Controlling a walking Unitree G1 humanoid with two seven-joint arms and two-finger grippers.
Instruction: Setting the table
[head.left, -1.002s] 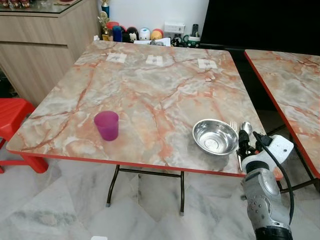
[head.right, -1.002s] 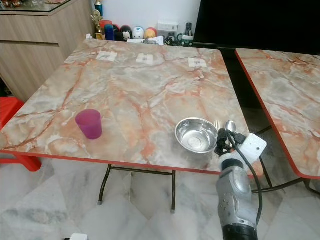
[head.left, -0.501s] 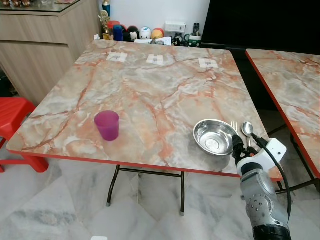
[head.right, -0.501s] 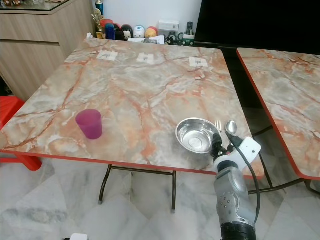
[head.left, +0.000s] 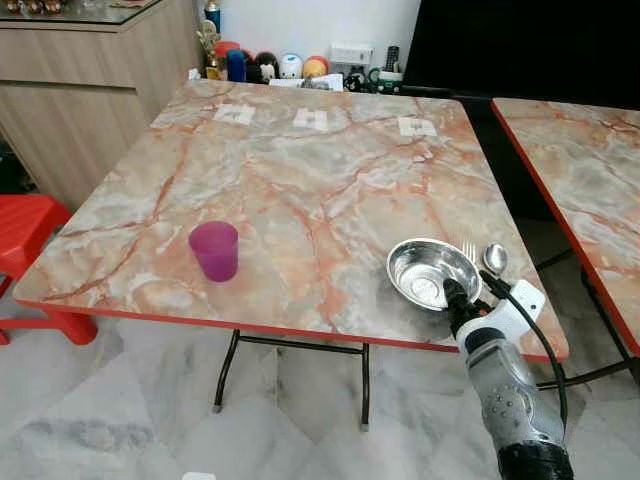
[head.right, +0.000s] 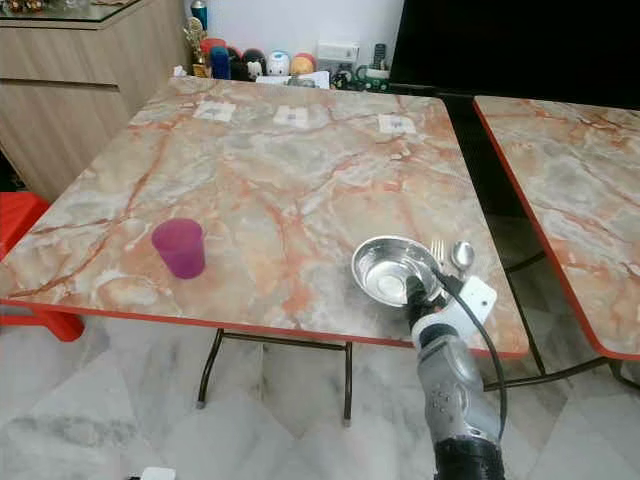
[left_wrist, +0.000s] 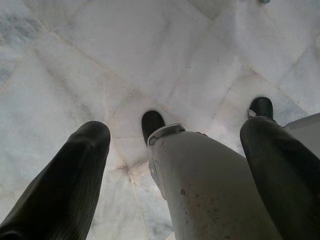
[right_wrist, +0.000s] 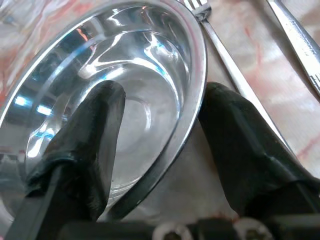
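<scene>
Head views: a marble-patterned table (head.left: 300, 190) with a red edge is shown whole. A purple cup (head.left: 214, 250) stands near its near-left edge. A steel bowl (head.left: 432, 273) sits near its near-right corner. A fork (head.left: 468, 252) lies just right of the bowl, and a spoon (head.left: 494, 260) just right of the fork. A second table (head.left: 585, 180) of the same pattern stands to the right, a red stool (head.left: 25, 235) to the left, and a wooden cabinet (head.left: 90, 90) at far left.

Right wrist view: the bowl rim is seen close, along with the fork tines and neck and part of the spoon handle.

Left wrist view: the pale marble floor (left_wrist: 125, 60) and the robot's own leg and feet are seen between the two spread fingers of the left gripper (left_wrist: 175, 165), which holds nothing.

Bowl: round, shallow, polished, with bright reflections inside; empty and upright.

Right gripper (right_wrist: 160, 145): placed at the bowl's near rim. The fingers are parted, one finger (right_wrist: 87, 140) inside the bowl and the other outside over the tabletop, so the rim is straddled. Contact with the rim cannot be told.
</scene>
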